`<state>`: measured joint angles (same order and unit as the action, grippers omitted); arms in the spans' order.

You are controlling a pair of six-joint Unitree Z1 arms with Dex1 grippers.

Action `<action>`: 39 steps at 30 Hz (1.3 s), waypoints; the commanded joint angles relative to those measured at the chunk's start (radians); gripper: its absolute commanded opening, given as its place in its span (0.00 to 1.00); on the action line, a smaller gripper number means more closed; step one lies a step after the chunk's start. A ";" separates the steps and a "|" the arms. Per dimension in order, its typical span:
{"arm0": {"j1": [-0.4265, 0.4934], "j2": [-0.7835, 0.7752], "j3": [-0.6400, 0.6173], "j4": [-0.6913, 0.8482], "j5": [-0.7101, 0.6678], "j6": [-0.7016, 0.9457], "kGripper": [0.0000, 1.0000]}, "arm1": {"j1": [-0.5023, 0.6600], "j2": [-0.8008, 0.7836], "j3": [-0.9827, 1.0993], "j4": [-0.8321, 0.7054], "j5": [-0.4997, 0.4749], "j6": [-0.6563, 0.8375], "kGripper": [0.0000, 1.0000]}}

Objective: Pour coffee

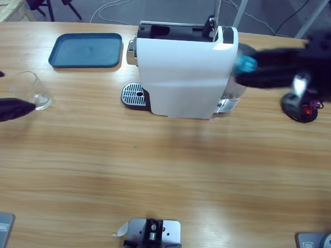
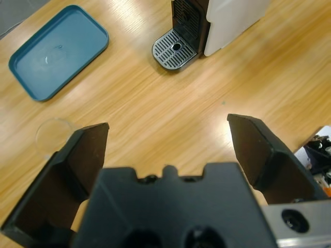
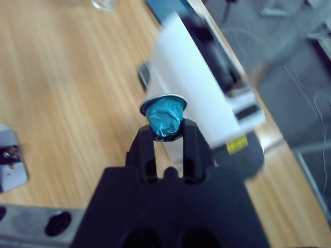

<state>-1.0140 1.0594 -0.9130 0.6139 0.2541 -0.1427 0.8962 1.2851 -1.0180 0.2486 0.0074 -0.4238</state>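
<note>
Wooden table (image 1: 163, 169) carries a white coffee machine (image 1: 182, 74). Right gripper (image 3: 166, 138), reaching in from the side, pinches a blue capsule (image 3: 164, 118) beside it. Left gripper (image 2: 168, 137) hangs wide open near a glass (image 1: 34, 89).

A long wooden table (image 1: 163, 169) carries a white coffee machine (image 1: 182, 74) near the middle of its far edge, a metal drip tray (image 1: 134, 95) at the machine's base. A blue tray (image 1: 87, 50) lies toward the far left corner — a clear glass (image 1: 34, 89) near the left edge, a small black stand (image 1: 300, 108) near the right.
</note>
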 commanded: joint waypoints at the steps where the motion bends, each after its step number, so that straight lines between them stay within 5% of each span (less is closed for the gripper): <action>1: -0.008 -0.081 0.048 0.036 0.017 0.005 1.00 | 0.076 0.301 -0.298 0.090 0.039 -0.055 0.00; 9: -0.008 -0.119 0.045 0.040 0.030 0.003 1.00 | 0.062 0.517 -0.511 0.090 -0.021 -0.109 0.00; 19: -0.008 -0.110 0.056 0.039 0.032 0.000 1.00 | 0.022 0.576 -0.557 0.138 -0.198 -0.155 0.00; 39: -0.007 -0.113 0.068 0.039 0.027 -0.012 1.00 | -0.029 0.627 -0.570 0.184 -0.195 -0.148 0.00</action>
<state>-1.0141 0.9677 -0.8844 0.6372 0.2716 -0.1447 0.8896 1.8459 -1.5834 0.4201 -0.1959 -0.5682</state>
